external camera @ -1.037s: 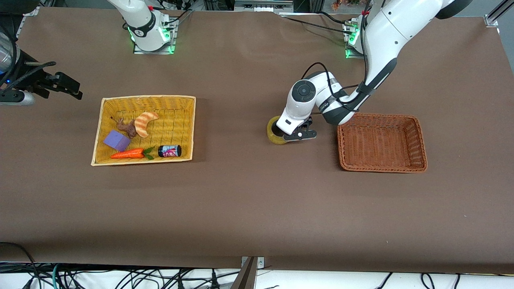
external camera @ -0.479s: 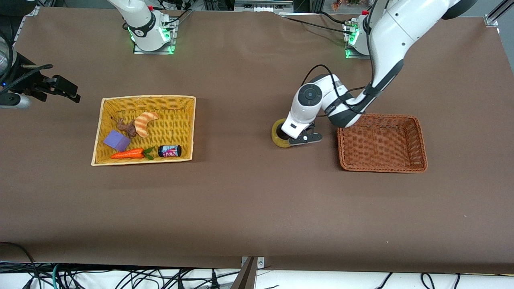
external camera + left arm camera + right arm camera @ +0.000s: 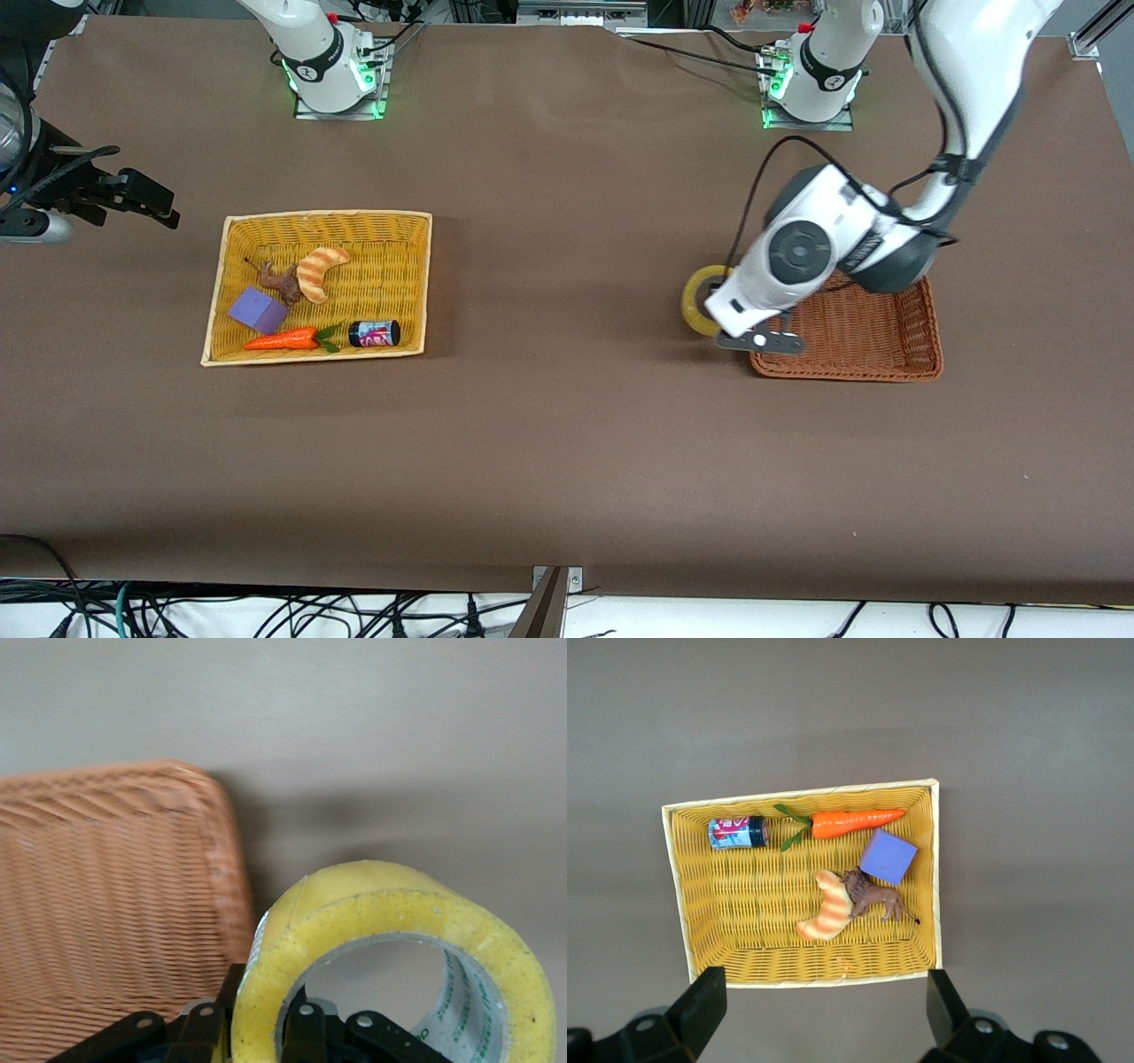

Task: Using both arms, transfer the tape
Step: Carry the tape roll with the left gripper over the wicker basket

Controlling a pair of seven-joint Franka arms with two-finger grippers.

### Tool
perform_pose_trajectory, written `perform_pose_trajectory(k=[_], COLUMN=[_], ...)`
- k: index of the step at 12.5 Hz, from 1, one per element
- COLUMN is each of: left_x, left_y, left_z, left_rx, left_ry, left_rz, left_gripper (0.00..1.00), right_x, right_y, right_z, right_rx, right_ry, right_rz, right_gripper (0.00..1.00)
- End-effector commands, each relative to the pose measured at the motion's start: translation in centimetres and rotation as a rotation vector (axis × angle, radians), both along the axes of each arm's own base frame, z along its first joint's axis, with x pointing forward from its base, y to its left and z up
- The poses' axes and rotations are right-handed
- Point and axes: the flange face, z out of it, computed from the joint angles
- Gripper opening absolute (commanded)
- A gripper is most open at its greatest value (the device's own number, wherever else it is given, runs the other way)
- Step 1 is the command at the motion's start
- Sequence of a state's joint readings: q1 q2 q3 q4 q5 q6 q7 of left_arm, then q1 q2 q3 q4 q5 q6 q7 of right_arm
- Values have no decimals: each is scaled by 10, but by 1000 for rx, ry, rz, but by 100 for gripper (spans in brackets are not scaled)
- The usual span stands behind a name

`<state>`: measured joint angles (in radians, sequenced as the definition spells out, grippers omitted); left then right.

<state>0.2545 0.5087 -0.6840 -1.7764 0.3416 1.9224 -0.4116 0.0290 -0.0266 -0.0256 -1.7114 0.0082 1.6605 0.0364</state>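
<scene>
**Tape roll pinched through its wall, carried at the brown basket's edge**

The brown table cover (image 3: 567, 461) is matte and flat. On it sit 2 woven baskets: a yellow basket (image 3: 409, 232) toward the right arm's end, and a shallow reddish-brown wicker basket (image 3: 895, 363) toward the left arm's end — its weave looks tight and ribbed in the left wrist view.

The left gripper (image 3: 709, 310) is clamped on the tape (image 3: 695, 297), over the bare cover just beside the brown basket's rim. Its fingers (image 3: 306, 1036) grip the ring's wall, one inside the core, one outside. The tape is held roughly flat: a thick, translucent yellow ring with a grey printed core. It is probably light and stiff; the smooth outer wrap may be slippery, so the wall-and-core pinch looks like the surest hold.

The right gripper (image 3: 146, 199) waits, fingers spread wide and empty, over the cover beside the yellow basket, which holds a striped croissant toy (image 3: 824, 917), a purple block (image 3: 888, 856), a carrot (image 3: 850, 822), a small can (image 3: 737, 833) and a brown animal figure (image 3: 877, 896).
</scene>
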Motion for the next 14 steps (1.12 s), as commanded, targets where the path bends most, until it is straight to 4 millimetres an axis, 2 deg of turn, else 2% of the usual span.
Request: perform_pose_trajectory(k=[1, 3, 5, 8, 12, 14], left_x=[16, 20, 21, 12, -13, -24], left_y=[84, 138, 178, 187, 198, 197], left_z=[20, 20, 13, -8, -62, -80], left_rx=[-74, -91, -116, -110, -105, -109], left_ry=[36, 52, 72, 84, 6, -19], left_rz=[-128, -187, -203, -196, -193, -199], left_gripper=[0, 0, 0, 0, 0, 0], right_x=[1, 1, 1, 1, 1, 1], right_y=[1, 0, 0, 0, 0, 1], right_z=[7, 7, 7, 7, 7, 7], right_rx=[17, 17, 17, 17, 17, 17], right_ry=[3, 5, 5, 5, 3, 3], right_rz=[-5, -5, -4, -4, -4, -2], right_gripper=[100, 100, 100, 100, 100, 100])
